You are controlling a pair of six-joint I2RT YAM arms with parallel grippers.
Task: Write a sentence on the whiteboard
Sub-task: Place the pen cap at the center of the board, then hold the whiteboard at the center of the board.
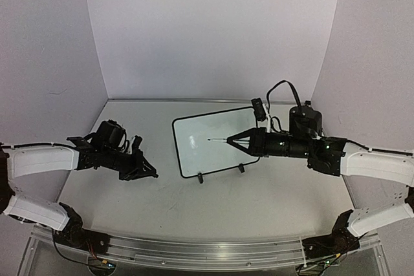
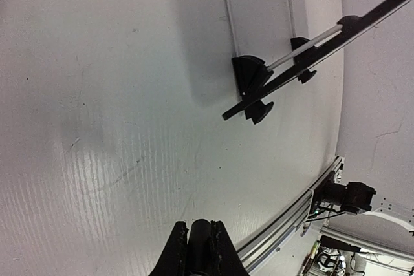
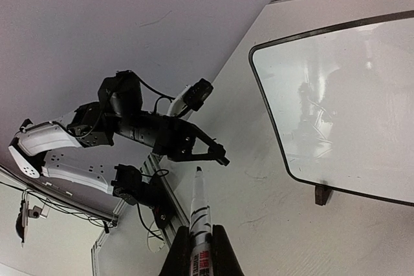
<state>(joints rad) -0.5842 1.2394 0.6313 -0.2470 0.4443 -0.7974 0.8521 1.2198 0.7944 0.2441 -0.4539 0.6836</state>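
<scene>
Whiteboard (image 1: 200,150) stands on its two black feet, tilted back, mid-table (image 1: 259,192) | right gripper (image 1: 230,141) clamped on a marker (image 3: 199,214), tip over the board's middle, can't tell from here if it touches | left gripper (image 1: 151,174) pinched shut on the marker's cap, low over the table, left of the board

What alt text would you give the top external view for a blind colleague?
The right gripper, shut on a thin white marker pen, points its tip at the middle of a small white rectangular whiteboard with a thin black frame, which looks blank. The left gripper is shut on the marker's black cap, off to the board's left.
</scene>
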